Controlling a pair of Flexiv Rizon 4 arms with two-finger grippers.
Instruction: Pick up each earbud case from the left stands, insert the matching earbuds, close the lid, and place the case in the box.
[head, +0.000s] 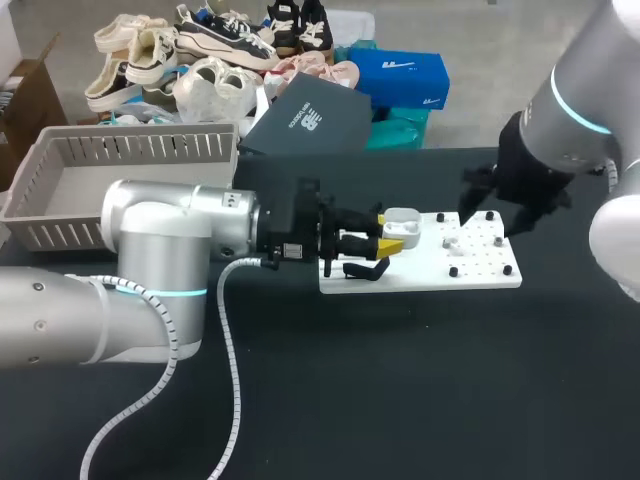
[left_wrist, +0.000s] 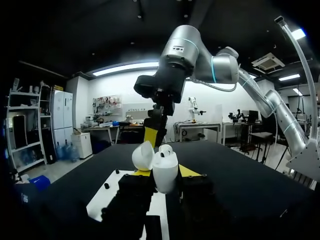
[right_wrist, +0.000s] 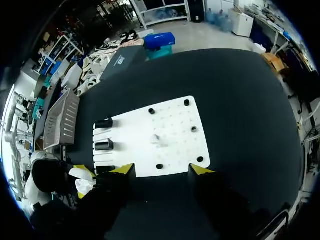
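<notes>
Our left hand (head: 392, 232) grips the white earbud case (head: 402, 218) from two sides. The case stands upright, and its rounded lid (left_wrist: 143, 156) is swung open and tilted back. We hold it over the left end of the white board (head: 480, 272), beside the black stands (head: 365, 268) lined up along that end. The earbuds (head: 452, 241) show as small pale pieces near the board's middle, among its black pegs, too small for us to describe further. The box (head: 140, 150), grey with slatted walls and an open top, sits on the desk well apart from the board, on its left.
</notes>
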